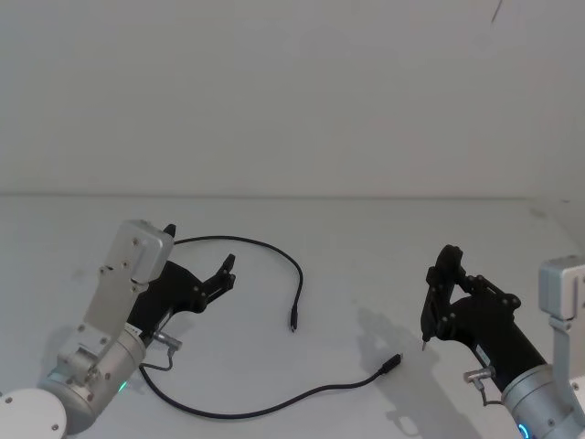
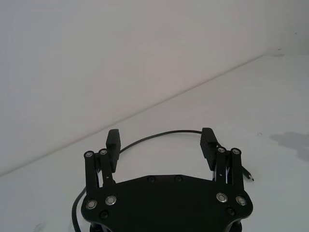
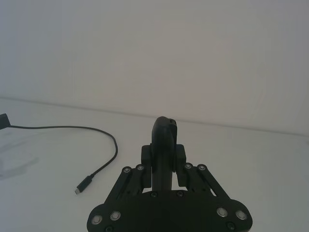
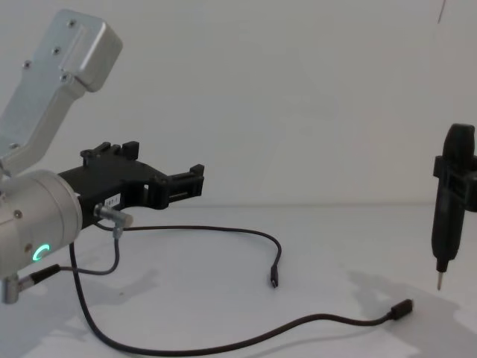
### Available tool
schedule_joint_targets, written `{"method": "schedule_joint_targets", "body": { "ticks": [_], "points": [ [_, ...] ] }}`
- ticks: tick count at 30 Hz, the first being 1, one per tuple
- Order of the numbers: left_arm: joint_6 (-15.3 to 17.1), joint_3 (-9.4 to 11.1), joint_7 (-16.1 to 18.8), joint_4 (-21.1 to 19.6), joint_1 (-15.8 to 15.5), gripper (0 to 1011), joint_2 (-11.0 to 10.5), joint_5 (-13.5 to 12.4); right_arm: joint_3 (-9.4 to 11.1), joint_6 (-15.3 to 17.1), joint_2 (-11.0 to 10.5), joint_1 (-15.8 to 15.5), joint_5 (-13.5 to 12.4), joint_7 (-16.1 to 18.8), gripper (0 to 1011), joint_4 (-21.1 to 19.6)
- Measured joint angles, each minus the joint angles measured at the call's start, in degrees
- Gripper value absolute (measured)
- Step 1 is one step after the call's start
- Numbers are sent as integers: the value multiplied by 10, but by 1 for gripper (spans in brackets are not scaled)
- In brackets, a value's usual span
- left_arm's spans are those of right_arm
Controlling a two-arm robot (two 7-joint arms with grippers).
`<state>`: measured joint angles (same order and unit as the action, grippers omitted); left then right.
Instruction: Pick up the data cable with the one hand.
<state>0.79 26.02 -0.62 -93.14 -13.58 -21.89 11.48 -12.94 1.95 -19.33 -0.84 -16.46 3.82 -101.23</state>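
Note:
The data cable point(image 1: 274, 251) lies loose on the white table, curving from under my left arm to one plug point(image 1: 293, 325) at mid-table. Its other run sweeps along the front to a second plug point(image 1: 393, 363). My left gripper point(image 1: 199, 249), the blocky black hand, hovers open above the cable's left part with nothing between its fingers; in the left wrist view the cable point(image 2: 164, 134) runs on the table beyond the open gripper point(image 2: 161, 141). From the chest, the left gripper point(image 4: 164, 164) is raised clear of the cable point(image 4: 223, 231). My right gripper point(image 1: 443, 274) is shut on a black pen-like tool point(image 4: 451, 194).
The tool's metal tip point(image 4: 440, 283) hangs above the table near the front plug point(image 4: 402, 308). A short grey wire point(image 4: 112, 246) dangles from my left wrist. A white wall point(image 1: 292, 91) closes off the back of the table.

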Motion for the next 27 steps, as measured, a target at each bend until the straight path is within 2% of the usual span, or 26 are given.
{"method": "schedule_joint_targets", "body": {
  "ticks": [27],
  "points": [
    [0,0,0,0,0,1001,0,0,0,0,0,0,0,0,279,0]
  ]
}}
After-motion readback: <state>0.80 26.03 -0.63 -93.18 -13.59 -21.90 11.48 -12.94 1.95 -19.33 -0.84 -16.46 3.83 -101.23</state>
